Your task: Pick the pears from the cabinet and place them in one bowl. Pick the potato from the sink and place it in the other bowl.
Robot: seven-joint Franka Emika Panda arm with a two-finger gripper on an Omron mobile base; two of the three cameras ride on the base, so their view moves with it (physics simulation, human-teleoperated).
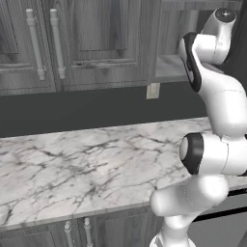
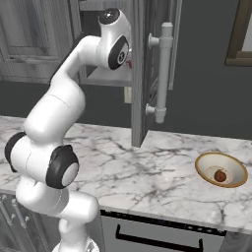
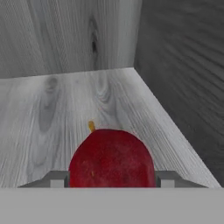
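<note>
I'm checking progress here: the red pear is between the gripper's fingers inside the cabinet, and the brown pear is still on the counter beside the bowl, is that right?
Not quite. The brown pear lies inside the cream-tan bowl, not beside it, as the right base view shows. The rest holds: in the hand view the red pear sits between the gripper fingers in the cabinet.

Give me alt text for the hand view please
A glossy red pear sits between the hand's two fingertips on a grey wood-grain cabinet shelf, with the cabinet's back and side walls meeting in a corner behind it.

Glossy white rounded arm [image 2: 54,113] segments, dark joint bands, a grey disc cap [image 2: 109,16] at the top joint; grey finger tips [image 3: 57,178].
</note>
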